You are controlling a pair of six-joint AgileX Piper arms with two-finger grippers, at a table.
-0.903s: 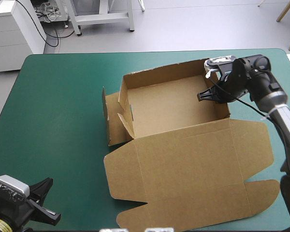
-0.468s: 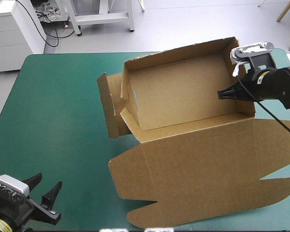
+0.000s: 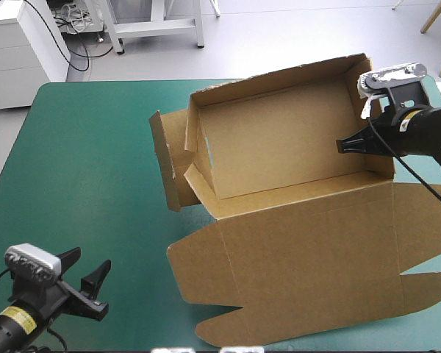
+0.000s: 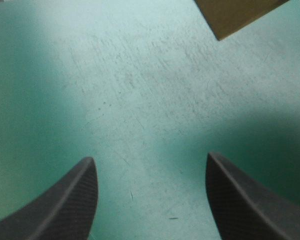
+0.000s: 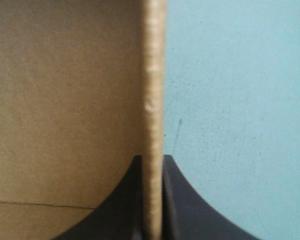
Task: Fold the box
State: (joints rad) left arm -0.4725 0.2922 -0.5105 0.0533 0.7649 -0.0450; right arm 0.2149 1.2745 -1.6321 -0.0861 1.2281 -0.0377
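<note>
The brown box (image 3: 279, 147) stands as an open tray with its right side lifted off the teal-green cover, and its wide lid (image 3: 301, 257) lies flat toward the table's front. My right gripper (image 3: 350, 144) is shut on the tray's right wall; in the right wrist view the wall's edge (image 5: 154, 90) runs straight up between the closed fingers (image 5: 152, 161). My left gripper (image 3: 92, 259) stands open and empty over bare cover at the front left. In its own view the gripper (image 4: 150, 156) has a brown corner of the tray's side flap well ahead of it.
A loose side flap (image 3: 165, 165) sticks out from the tray's left end, with a small tuck flap (image 3: 195, 180) folded inward. Rounded lid flaps (image 3: 419, 287) reach the table's front right. Bare teal-green cover (image 3: 81, 162) spreads over the table's left half.
My right gripper has raised and dragged the tray rightward, tilting it. My left gripper has gone from shut to open and shifted a little toward the box.
</note>
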